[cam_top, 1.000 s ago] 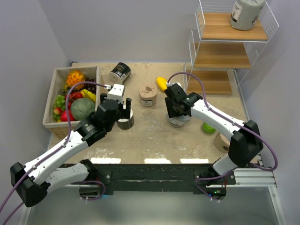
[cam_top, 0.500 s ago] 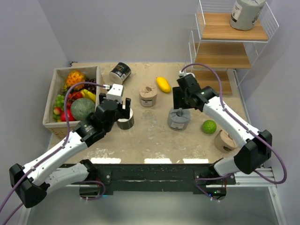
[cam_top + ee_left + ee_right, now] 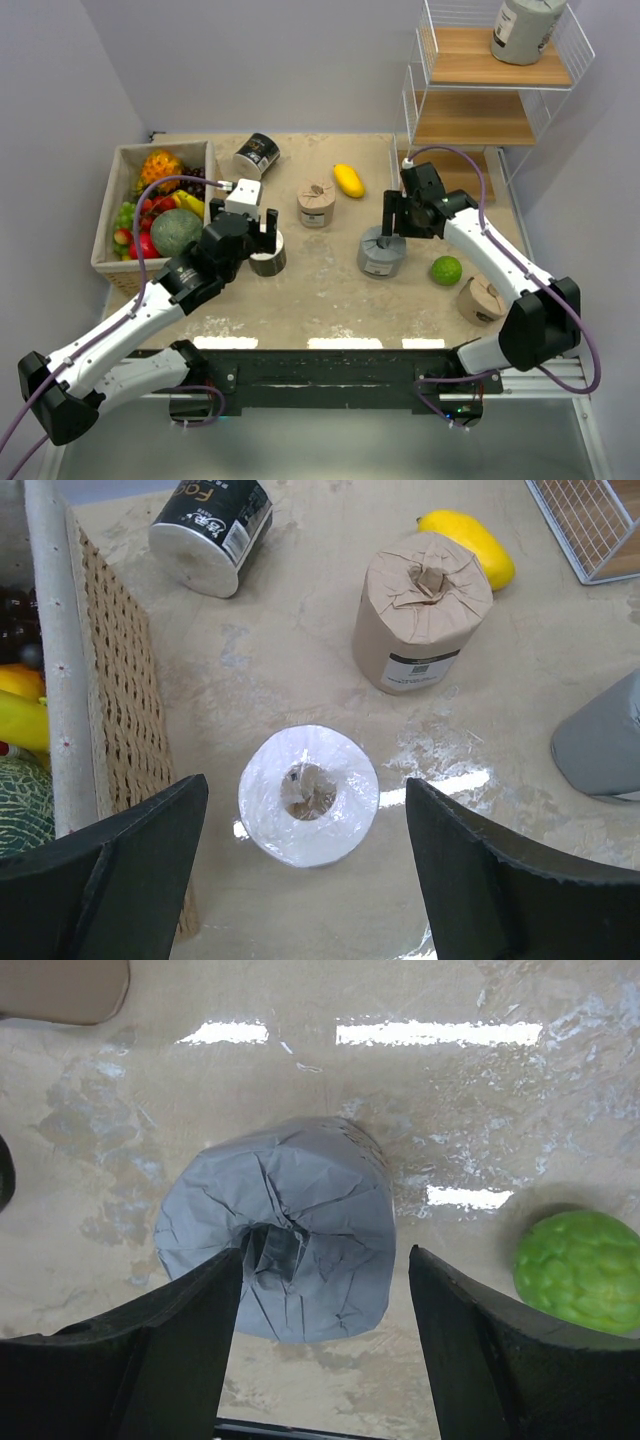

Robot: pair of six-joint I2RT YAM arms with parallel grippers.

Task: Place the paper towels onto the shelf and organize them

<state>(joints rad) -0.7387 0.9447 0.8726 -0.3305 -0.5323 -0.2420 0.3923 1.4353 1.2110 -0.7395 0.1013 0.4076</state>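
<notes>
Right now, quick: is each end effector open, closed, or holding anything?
Left end effector: open, empty, over the dark roll.
Right end effector: open, empty, over the grey roll.

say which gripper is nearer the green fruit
Right. The right gripper hovers over the grey roll beside the green fruit; the left gripper hangs over the black roll farther left.

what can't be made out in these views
- Top external: grey roll atop the shelf is cut off by the upper edge; its label is too small to read.
- Top external: tan roll at right is partly hidden by the right arm.
- Left wrist: upright roll shows only its glaring top; side colour hidden.
</notes>
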